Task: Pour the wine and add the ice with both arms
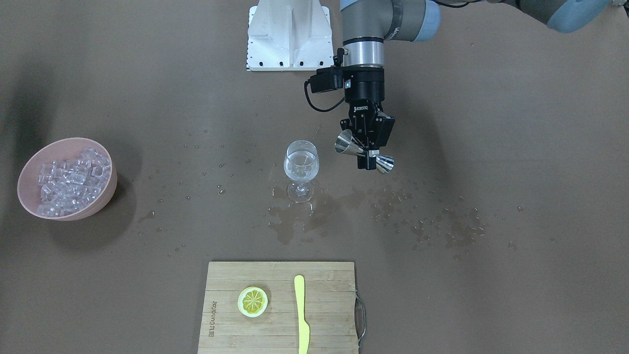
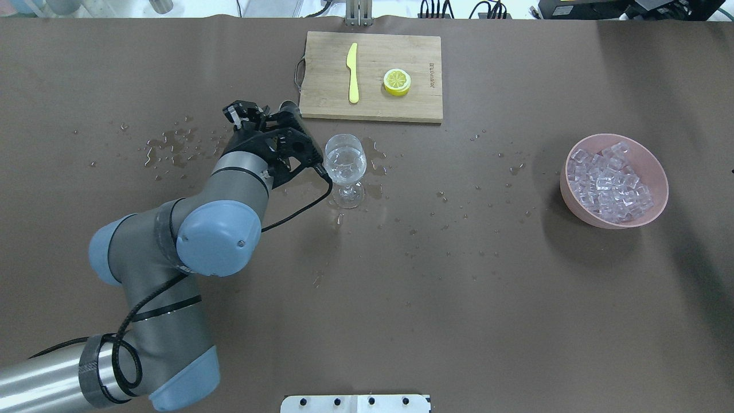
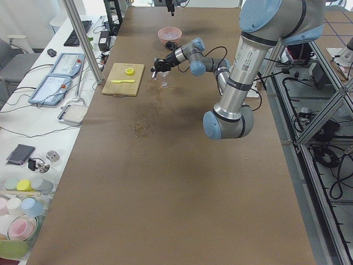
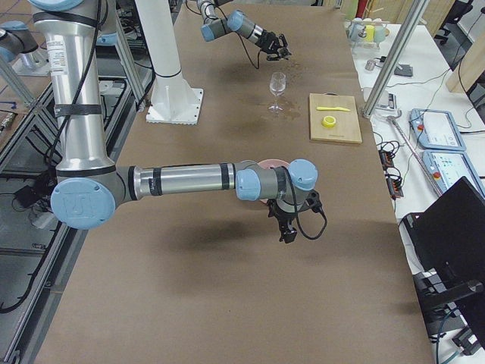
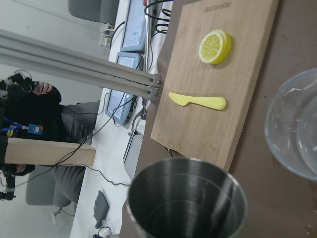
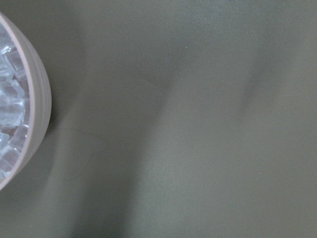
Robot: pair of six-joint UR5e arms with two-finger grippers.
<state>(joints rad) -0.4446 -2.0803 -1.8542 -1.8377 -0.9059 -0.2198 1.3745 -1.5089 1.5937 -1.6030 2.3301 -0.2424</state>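
Nearest the operators' side lies the cutting board [image 1: 280,324] with a lemon slice [image 1: 253,301] and yellow knife [image 1: 301,314]. Beyond, on the wet tabletop [image 1: 491,305], the wine [image 1: 301,166] sits in a stemmed glass [image 1: 300,190], the ice [image 1: 71,179] well apart in a pink bowl [image 1: 106,196]. Just beside the glass, the left fingers [image 1: 367,156] clamp a steel jigger [image 1: 345,143]. Whether the right fingers [image 4: 286,230] are clenched cannot be told.

Glassy ice [image 1: 73,179], shiny steel jigger [image 1: 345,144]
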